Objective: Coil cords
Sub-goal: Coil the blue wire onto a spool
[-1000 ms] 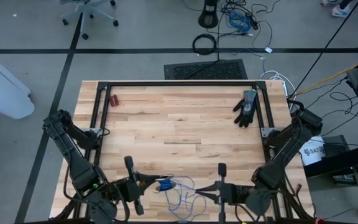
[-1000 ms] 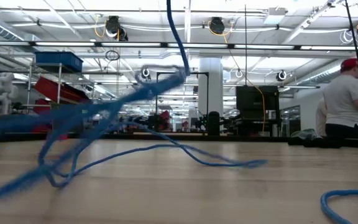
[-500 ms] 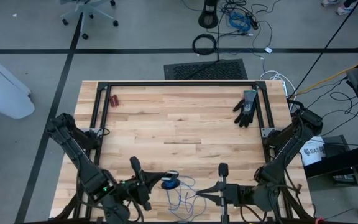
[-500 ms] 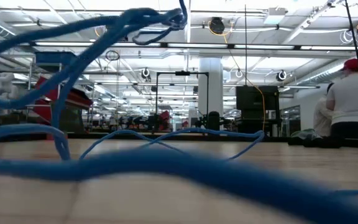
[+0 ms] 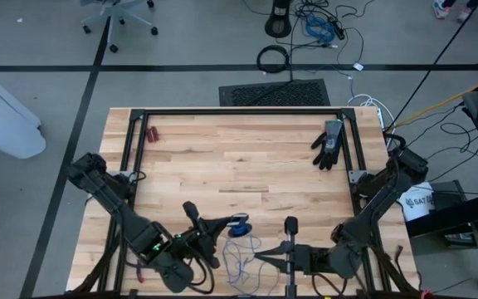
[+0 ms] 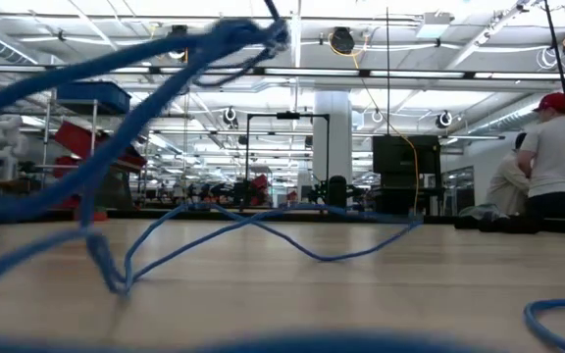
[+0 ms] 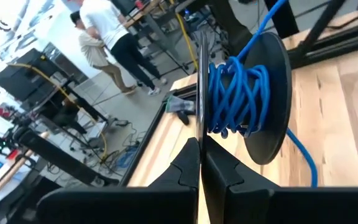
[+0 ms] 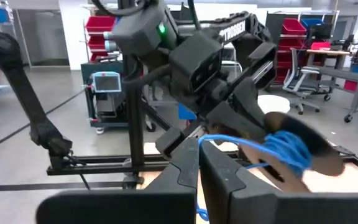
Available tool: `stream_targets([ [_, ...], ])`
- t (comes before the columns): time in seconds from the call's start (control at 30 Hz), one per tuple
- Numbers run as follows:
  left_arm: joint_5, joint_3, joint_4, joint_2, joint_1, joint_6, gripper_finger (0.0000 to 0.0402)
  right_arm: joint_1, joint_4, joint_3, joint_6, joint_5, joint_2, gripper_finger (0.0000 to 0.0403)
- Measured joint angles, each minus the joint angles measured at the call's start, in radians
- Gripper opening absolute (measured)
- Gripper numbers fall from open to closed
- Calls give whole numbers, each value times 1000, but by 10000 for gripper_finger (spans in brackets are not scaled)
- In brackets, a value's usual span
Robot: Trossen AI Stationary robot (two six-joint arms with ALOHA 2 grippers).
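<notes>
The cords [image 5: 241, 247], one thin blue cable, sit near the lower middle of the high view, partly wound and partly loose on the wooden worktop [image 5: 239, 166]. The left gripper [image 5: 222, 224], lower left of centre, has its jaws closed flat on the edge of a dark spool [image 7: 263, 93]. This looks like a hold meant to keep the reel raised and steady so cable can wrap round its core. The right gripper [image 5: 265, 259], lower middle, points toward the left one with its jaws pressed shut. Whether it pinches a strand cannot be told from these frames.

The high view gives the layout: unwound loops trailing below the spool, a black glove [image 5: 329, 144] at the upper right of the worktop, and a small red tool [image 5: 153, 133] at the upper left, both well apart from the work.

The left wrist view alone shows the blue turns crossing untidily over the spool's core, with one strand rising off the top.

The right wrist view shows the spool from the other side, blurred, with a strand running down toward its own fingers.

The low view shows slack cable lying in loops along the worktop and arching up across the frame. A person in a red cap [image 6: 555, 157] stands at the far right, beyond the table.
</notes>
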Motion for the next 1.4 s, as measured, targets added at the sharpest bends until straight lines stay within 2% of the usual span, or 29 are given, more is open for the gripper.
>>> stream_targets([
  [0.37,-6,0,73,1,16,-4,6,-56,108,0,-75,-1,70,0],
  [0.6,-5,0,193,46,24,47,6,-84,152,0,-97,0,92,0],
  [0.77,-12,0,245,63,35,48,6,-107,156,0,-97,1,116,0],
  [1.0,-100,0,262,63,30,23,6,-120,156,0,-102,7,134,0],
  [1.4,-83,0,367,60,12,23,6,-124,76,0,-119,5,135,15],
])
